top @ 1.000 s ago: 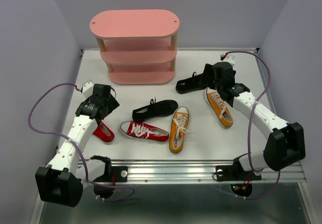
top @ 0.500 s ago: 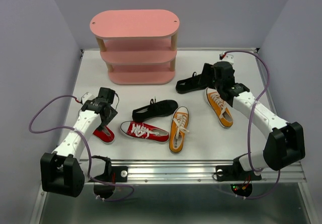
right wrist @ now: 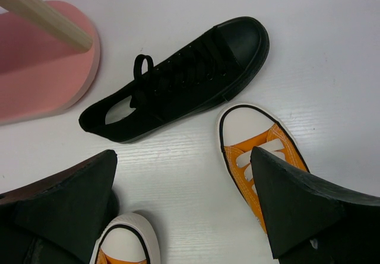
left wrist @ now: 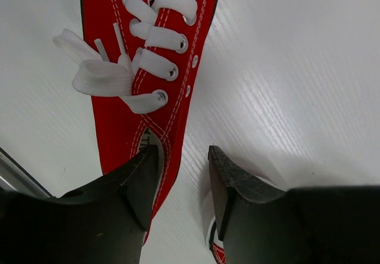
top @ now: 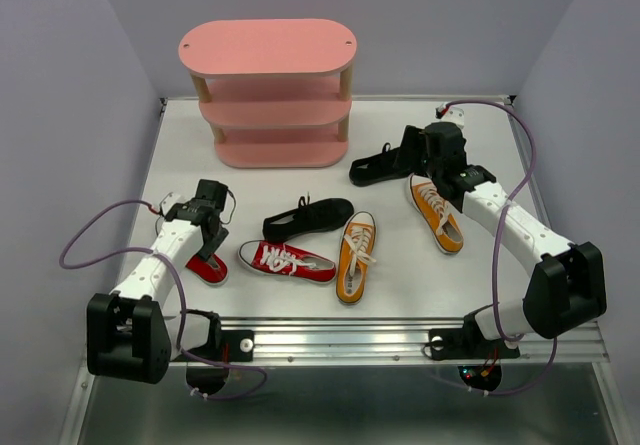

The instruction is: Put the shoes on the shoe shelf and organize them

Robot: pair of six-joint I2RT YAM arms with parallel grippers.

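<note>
The pink shoe shelf (top: 268, 47) stands at the back with nothing on the boards I can see. One red shoe (top: 209, 269) lies at the near left. My left gripper (top: 205, 240) is low over it and closing. In the left wrist view (left wrist: 183, 151) one finger is over the red shoe's (left wrist: 110, 121) opening and the other over the table. My right gripper (top: 411, 157) is wide open above a black shoe (top: 378, 168). In the right wrist view (right wrist: 183, 154) it hangs partly over an orange shoe near that black shoe (right wrist: 178, 80).
A second black shoe (top: 308, 218), a second red shoe (top: 287, 261) and an orange shoe (top: 355, 255) lie mid-table. Another orange shoe (top: 437, 212) lies under the right arm. The shelf's bottom board (right wrist: 41, 68) is beside the black shoe's heel.
My left arm has come down over the red shoe. The right arm and the shoes have not moved.
</note>
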